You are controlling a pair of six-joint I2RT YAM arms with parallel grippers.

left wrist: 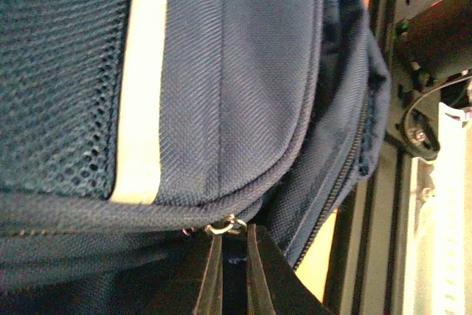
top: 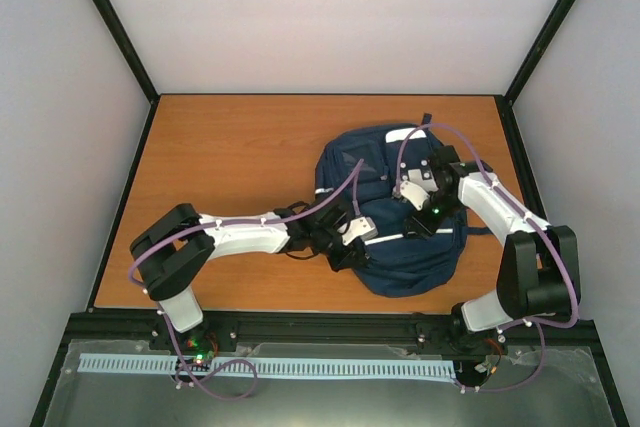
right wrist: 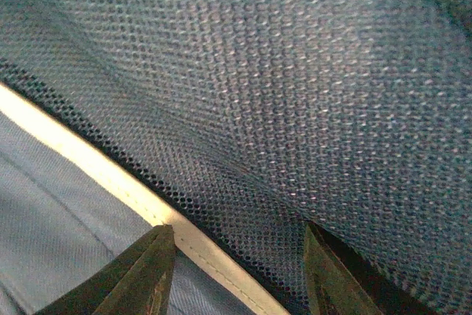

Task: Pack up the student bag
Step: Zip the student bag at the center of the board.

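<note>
The large navy blue fabric backpack (top: 405,265) lies slumped on the right half of the wooden table (top: 230,147), its carry loop pointing to the far edge and a white patch (top: 405,134) near that end. A thin white stripe (left wrist: 144,79) borders its dark mesh panel (left wrist: 59,71). A small metal zipper pull (left wrist: 225,226) sits on the seam just below the stripe's end.

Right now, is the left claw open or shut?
Shut. The left claw has its fingers pinched on the zipper pull of the student bag.

light: even, soft | shadows: faint | wrist views — close, slightly blurred
</note>
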